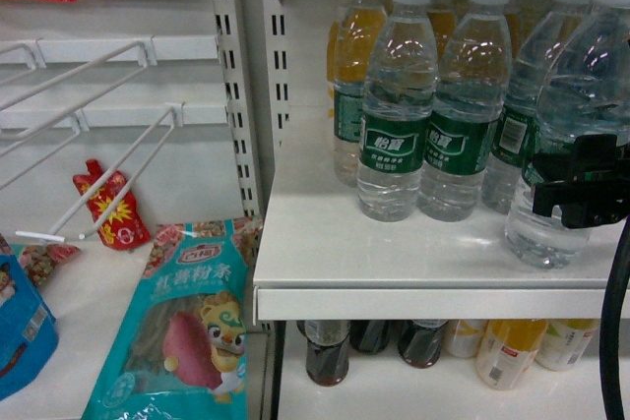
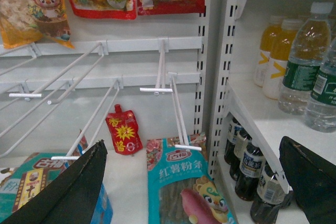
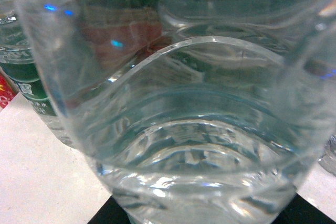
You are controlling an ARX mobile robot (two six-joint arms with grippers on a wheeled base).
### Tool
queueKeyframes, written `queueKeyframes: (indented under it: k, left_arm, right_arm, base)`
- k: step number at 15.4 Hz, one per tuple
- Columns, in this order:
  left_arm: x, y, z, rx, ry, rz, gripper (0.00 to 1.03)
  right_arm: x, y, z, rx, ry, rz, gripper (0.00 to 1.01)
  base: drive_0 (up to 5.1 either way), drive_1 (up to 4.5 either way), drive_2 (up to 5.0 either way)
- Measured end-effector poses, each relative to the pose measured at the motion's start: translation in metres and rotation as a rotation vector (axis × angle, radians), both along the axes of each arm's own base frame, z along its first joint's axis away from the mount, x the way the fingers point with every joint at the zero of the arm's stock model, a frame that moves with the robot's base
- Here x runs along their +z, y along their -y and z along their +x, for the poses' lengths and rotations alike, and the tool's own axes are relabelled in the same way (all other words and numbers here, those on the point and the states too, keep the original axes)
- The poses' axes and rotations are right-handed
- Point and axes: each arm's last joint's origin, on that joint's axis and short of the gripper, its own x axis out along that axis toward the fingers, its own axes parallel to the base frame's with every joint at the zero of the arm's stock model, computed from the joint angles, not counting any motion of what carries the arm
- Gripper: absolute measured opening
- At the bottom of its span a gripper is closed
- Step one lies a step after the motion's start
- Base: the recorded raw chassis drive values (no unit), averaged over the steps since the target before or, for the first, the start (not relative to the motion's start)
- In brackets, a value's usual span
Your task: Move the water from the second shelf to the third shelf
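1. One water bottle stands at the right front edge of the white shelf, apart from the cluster of like bottles behind and to its left.
2. The right gripper sits against that bottle's lower half, at the bottom of its green label; the black fingers show on its right side in the head view.
3. From the right wrist camera the bottle's ribbed clear wall fills nearly the whole view, with black jaw tips at the bottom edge on either side of it (the bottle lies between them, but whether they press on it I cannot tell).
4. The left gripper hangs with its jaws wide apart and nothing between them, before a teal snack bag and white wire hooks.
5. Dark cola bottles stand on the shelf below.
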Motion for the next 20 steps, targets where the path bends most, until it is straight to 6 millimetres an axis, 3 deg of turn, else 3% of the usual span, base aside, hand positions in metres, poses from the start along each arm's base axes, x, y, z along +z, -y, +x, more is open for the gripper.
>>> queueKeyframes:
  k: [10, 20]
  left_arm:
    - [0.000, 0.000, 0.000, 0.000, 0.000, 0.000, 0.98]
    - [0.000, 0.000, 0.000, 0.000, 0.000, 0.000, 0.98]
  right_arm:
    - [-0.005, 0.002, 0.017, -0.036, -0.014, 0.003, 0.39]
    - [-0.007, -0.002, 0.019, -0.042, -0.023, 0.000, 0.39]
  base:
    - [0.0, 0.00, 0.0]
    - [0.0, 0.00, 0.0]
